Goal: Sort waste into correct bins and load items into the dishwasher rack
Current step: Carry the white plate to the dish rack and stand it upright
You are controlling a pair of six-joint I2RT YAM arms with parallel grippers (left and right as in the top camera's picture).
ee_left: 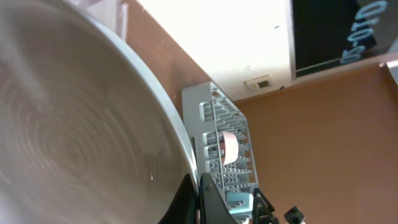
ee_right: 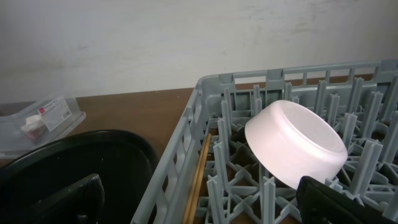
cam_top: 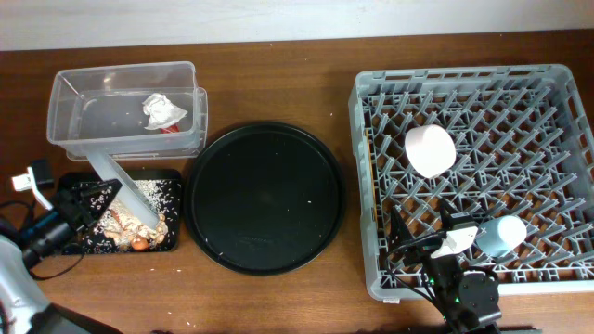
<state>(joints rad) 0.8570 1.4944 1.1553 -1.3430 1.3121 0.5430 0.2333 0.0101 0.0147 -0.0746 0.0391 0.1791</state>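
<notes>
Plate (cam_top: pixel 125 186): tipped up steeply, edge-on from above as a pale strip; long axis slanting from the tub's near wall at upper left down to lower right over the tray; lower rim among the scraps; filling the left of the left wrist view, ringed face toward that camera.
Left arm: reaching in from the lower-left corner, low over the table (cam_top: pixel 278 65), wrist turned toward the tray.
Left gripper (cam_top: pixel 93 199): clamped on the plate's rim at its left side; a dark finger (ee_left: pixel 208 202) against the rim in the wrist view.
Tray (cam_top: pixel 169 176): just in front of the tub; holding rice scraps (cam_top: pixel 153 195) and carrot (cam_top: pixel 139 244).
Tub (cam_top: pixel 65 93): far left; napkin (cam_top: pixel 160 111) inside, wrapper (cam_top: pixel 169 129) peeping out just beside it.
Rack (cam_top: pixel 367 186): on the right; bowl (cam_top: pixel 429 150) tilted among the pegs in the left half, base uppermost in the right wrist view; cup (cam_top: pixel 501 234) near the front right.
Right arm: coming up from the bottom edge, over the rack's near side.
Right gripper (ee_right: pixel 199 186): spread wide, holding nothing; fingers (ee_right: pixel 68 199) at the two lower corners of the wrist view; just beside the cup from above, touching or apart impossible to tell.
Round tray (cam_top: pixel 264 195): between the bins and the rack; a few pale specks on it.
</notes>
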